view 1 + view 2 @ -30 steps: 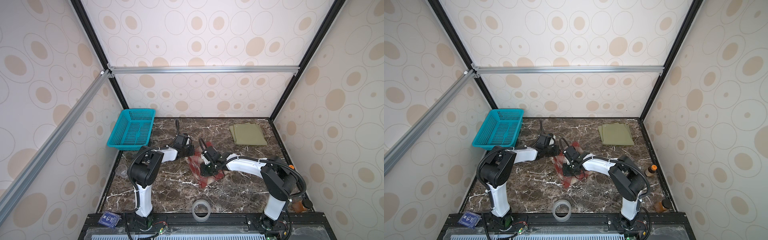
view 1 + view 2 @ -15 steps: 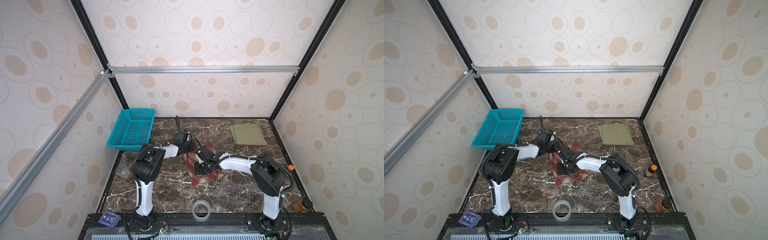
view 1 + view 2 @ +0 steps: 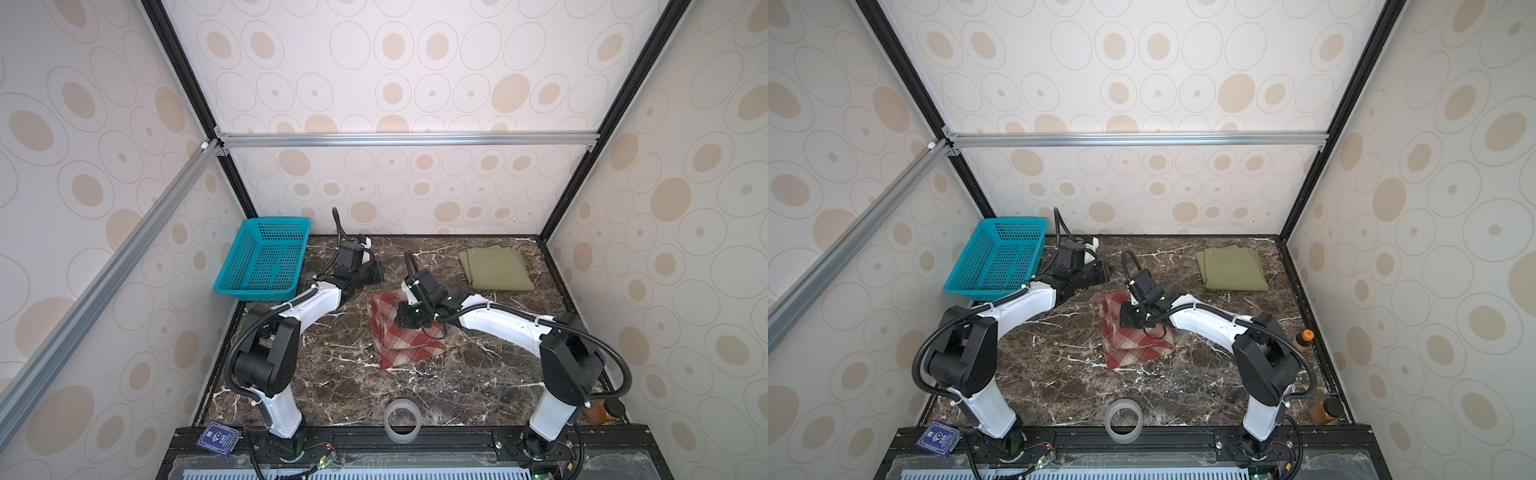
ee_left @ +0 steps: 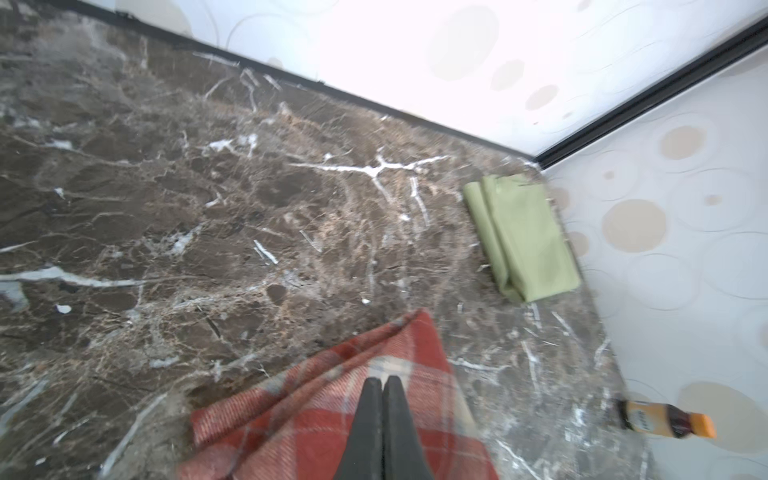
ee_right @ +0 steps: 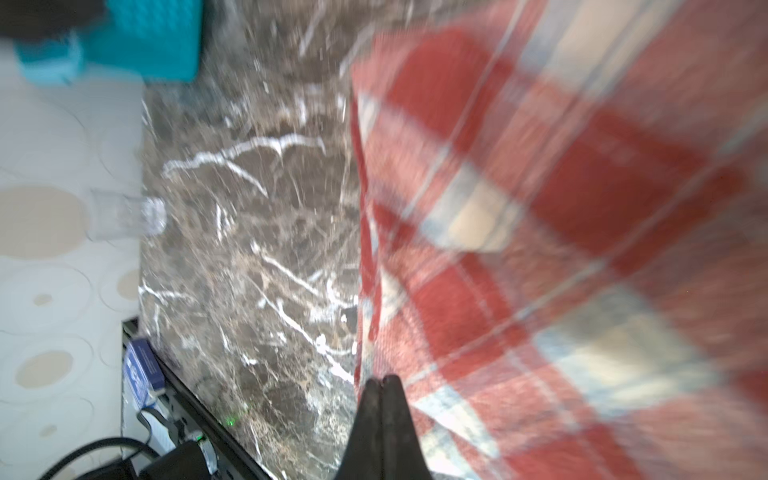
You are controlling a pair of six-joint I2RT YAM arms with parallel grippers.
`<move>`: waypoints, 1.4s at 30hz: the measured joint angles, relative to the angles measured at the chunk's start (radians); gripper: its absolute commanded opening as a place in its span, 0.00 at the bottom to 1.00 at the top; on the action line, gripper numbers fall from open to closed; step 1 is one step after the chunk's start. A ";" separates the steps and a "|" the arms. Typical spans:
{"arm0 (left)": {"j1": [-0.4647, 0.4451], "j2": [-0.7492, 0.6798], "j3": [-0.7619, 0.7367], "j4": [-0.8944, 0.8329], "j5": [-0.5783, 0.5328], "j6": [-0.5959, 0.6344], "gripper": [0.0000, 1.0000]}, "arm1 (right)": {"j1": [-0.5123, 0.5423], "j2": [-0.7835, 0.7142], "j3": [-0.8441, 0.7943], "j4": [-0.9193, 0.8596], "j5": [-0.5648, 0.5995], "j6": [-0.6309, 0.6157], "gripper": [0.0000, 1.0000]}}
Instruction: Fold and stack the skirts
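Observation:
The red-and-cream plaid skirt lies folded in the middle of the marble table. The olive-green skirt lies folded at the back right. My left gripper is shut and hovers at the plaid skirt's far edge with nothing between its fingers. My right gripper is shut and hovers over the plaid skirt near its left edge. No cloth shows between its fingers.
A teal mesh basket stands at the back left. A tape roll lies at the front edge. Bottles stand by the right wall, a glass by the left wall and a blue box on the front rail.
The plaid skirt has gone from a narrow bunch to a wider, flatter fold. The right gripper has shifted back over it and closed fully. The left gripper has lifted.

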 measured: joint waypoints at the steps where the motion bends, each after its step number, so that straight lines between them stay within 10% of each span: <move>1: 0.000 -0.023 -0.020 0.002 0.003 -0.005 0.02 | -0.023 -0.008 0.001 -0.001 0.000 -0.011 0.01; 21: -0.205 -0.157 -0.373 0.009 -0.029 -0.128 0.01 | -0.193 0.299 0.286 -0.061 -0.023 -0.285 0.01; 42: -0.190 -0.046 -0.429 0.062 -0.019 -0.124 0.00 | -0.244 0.374 0.191 0.013 -0.015 -0.287 0.00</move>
